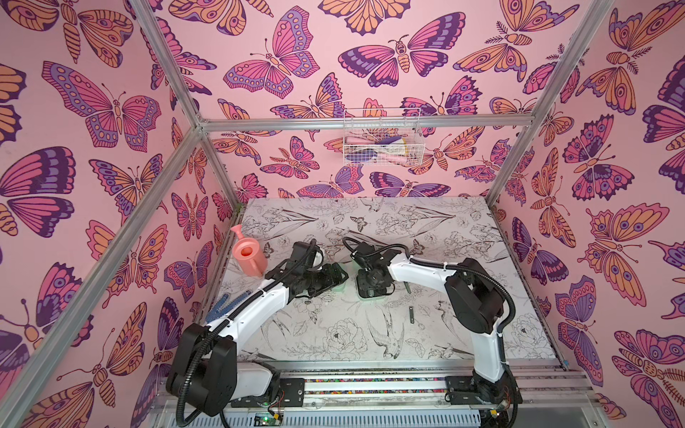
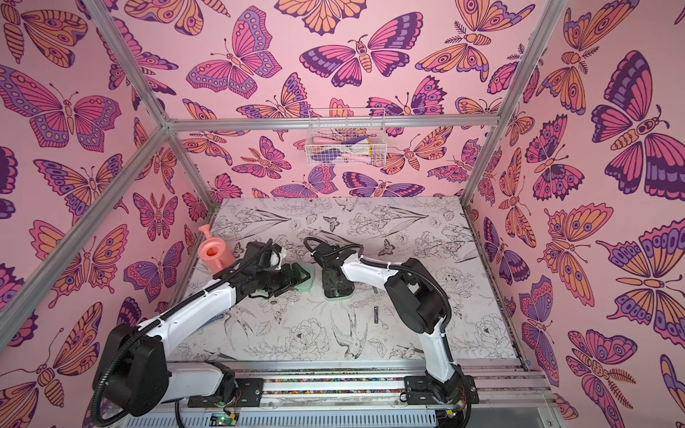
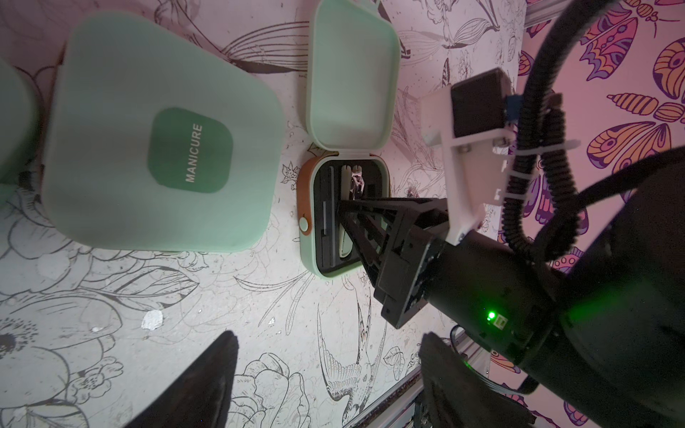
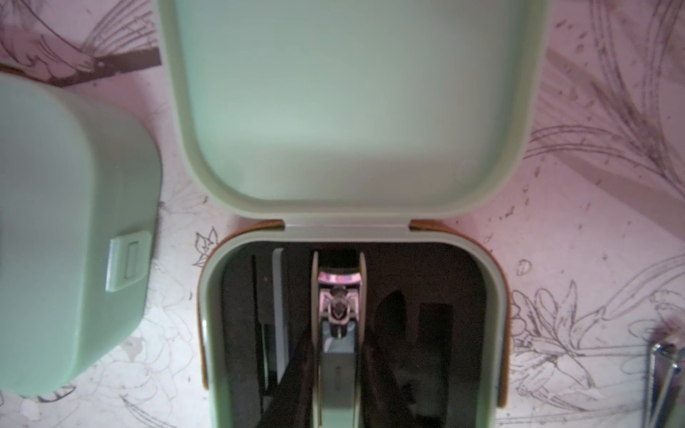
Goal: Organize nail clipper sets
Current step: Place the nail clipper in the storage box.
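We start at the right gripper (image 4: 337, 355). Its dark fingers (image 4: 302, 370) are pressed against the two sides of a grey nail clipper (image 4: 335, 296), pinching it. The clipper sits in the middle slot of the black inlay of the open case (image 4: 211, 333), and a slim pale tool (image 4: 278, 289) lies in the slot beside it. The case's lid (image 4: 352, 111) is folded back, mint-green inside, over the flower-printed table (image 4: 574, 259). A second metal clipper (image 4: 663, 370) lies loose on the table near the case. From the left wrist we see the same gripper reaching down into the open case (image 3: 307, 259). The left gripper (image 3: 326, 370) hangs above the table with its fingers (image 3: 207, 381) spread wide and nothing between them. Just beside the open case lies a closed case (image 3: 159, 140), its dark green lid mark reading MANICURE. The edge of a third case (image 3: 11, 122) shows on its far side. In both top views the two grippers come close together near the table's middle and hide most of the cases. A slim grey tool (image 1: 411, 315) lies apart, nearer the right arm. A pink watering can (image 1: 250, 255) stands at the table's left edge, and a wire basket (image 1: 383, 137) hangs on the back wall.
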Controlling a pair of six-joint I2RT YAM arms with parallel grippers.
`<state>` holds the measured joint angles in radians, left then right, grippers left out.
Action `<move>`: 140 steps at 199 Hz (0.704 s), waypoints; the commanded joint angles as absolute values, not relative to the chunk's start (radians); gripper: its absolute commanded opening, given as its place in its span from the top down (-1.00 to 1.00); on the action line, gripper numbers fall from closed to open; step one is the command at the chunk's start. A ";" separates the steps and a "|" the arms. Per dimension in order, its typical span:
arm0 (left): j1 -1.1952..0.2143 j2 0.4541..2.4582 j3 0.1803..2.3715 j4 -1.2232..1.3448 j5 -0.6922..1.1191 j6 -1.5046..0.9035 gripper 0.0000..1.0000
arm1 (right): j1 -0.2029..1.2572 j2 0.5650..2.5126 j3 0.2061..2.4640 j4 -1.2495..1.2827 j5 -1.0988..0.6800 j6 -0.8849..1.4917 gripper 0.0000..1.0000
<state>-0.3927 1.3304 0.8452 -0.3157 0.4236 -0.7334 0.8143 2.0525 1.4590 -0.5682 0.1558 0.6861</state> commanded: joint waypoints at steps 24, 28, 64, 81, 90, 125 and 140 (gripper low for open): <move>-0.387 1.345 0.841 -0.332 0.437 -0.717 -0.58 | 0.833 2.140 1.466 -0.597 0.095 0.658 0.72; -0.387 1.346 0.841 -0.333 0.438 -0.716 -0.58 | 0.833 2.142 1.466 -0.597 0.094 0.657 0.72; -0.387 1.346 0.842 -0.332 0.437 -0.716 -0.58 | 0.833 2.144 1.471 -0.605 0.084 0.653 0.60; -0.387 1.346 0.842 -0.332 0.437 -0.716 -0.58 | 0.834 2.133 1.468 -0.607 0.084 0.654 0.53; -0.387 1.346 0.842 -0.332 0.438 -0.717 -0.58 | 0.833 2.127 1.471 -0.611 0.085 0.652 0.50; -0.387 1.348 0.842 -0.333 0.442 -0.718 -0.58 | 0.834 2.102 1.477 -0.617 0.080 0.649 0.35; -0.387 1.346 0.842 -0.332 0.442 -0.719 -0.58 | 0.833 2.096 1.482 -0.619 0.080 0.649 0.29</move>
